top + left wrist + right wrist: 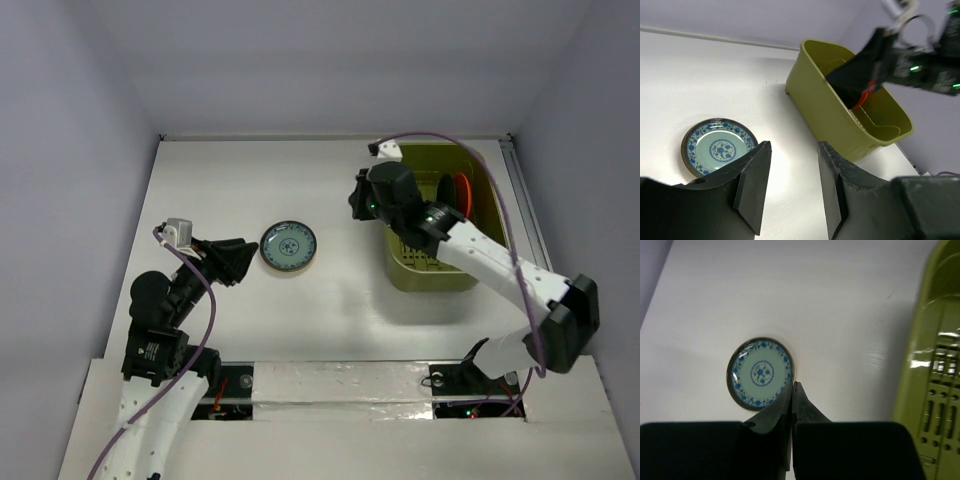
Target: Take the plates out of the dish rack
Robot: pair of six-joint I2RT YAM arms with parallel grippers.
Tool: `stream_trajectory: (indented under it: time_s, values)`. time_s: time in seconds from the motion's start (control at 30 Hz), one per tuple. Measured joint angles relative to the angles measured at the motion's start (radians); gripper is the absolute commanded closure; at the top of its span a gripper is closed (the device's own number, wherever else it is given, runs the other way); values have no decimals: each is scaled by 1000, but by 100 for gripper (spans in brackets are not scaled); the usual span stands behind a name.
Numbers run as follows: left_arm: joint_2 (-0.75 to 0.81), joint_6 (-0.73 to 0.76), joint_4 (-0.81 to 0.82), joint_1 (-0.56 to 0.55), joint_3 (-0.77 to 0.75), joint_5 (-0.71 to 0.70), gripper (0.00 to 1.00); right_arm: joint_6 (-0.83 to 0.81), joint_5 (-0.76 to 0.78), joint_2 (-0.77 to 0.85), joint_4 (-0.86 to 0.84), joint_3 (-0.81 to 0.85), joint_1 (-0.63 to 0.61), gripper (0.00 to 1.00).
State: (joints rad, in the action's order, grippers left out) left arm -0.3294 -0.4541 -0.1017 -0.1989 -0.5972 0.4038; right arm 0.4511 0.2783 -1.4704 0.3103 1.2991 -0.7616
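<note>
Plate (461,188), orange-red, mostly hidden behind right arm (480,255); right fingers (782,407) together, left fingers (752,185) apart.

The teal plate (289,246) bears blue patterning (dark rim), the dish rack (432,279) is olive-green, one racked plate (461,188) orange-red.

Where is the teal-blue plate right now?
In the top view, the teal-blue plate lies flat on the table, left of the dish rack, just beyond the left gripper.

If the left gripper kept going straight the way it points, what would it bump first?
Probably the white table right beside the round teal-blue patterned plate: the open left gripper frames bare tabletop, though depth is unclear.
</note>
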Motion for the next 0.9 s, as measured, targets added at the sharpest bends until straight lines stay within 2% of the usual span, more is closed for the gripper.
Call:
stream_trajectory:
  time_s: [0.07, 0.2, 0.4, 0.57, 0.9]
  values:
    - [0, 0, 0, 0, 0, 0, 62, -17, 62, 73, 27, 6, 1, 100]
    - [0, 0, 0, 0, 0, 0, 71, -46, 153, 182, 84, 11, 18, 100]
    - [-4, 0, 0, 0, 0, -1, 89, -72, 196, 321, 132, -25, 143, 100]
    - [-11, 0, 0, 0, 0, -5, 93, -87, 215, 405, 159, -90, 232, 100]
    - [-14, 0, 0, 0, 0, -8, 95, -113, 241, 377, 203, -106, 291, 100]
